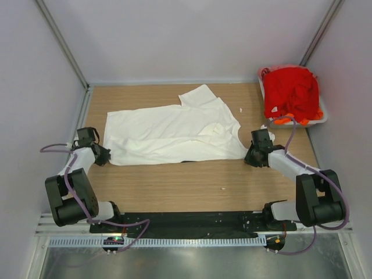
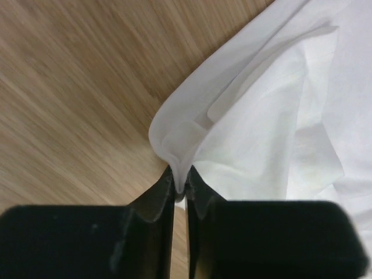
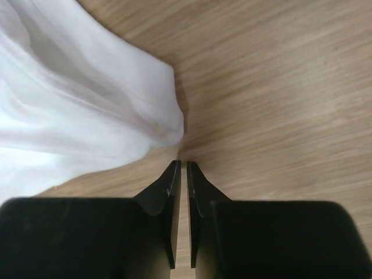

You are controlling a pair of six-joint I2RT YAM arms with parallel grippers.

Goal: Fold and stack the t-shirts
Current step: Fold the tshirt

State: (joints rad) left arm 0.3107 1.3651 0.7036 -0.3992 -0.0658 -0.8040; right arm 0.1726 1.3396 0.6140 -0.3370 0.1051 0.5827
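Black left claw pinches one corner of the white t-shirt, spread on the table, while the right claw sits closed on nothing, just beside another corner, and such soft, light, floppy cloth likely lifts best by corners.

We see a wooden table enclosed by pale walls; a pale plastic tub sits at its far right corner, and small white specks dot the wood

Both arms stretched low; left gripper clamped tight, right gripper nearly closed (thin slit).
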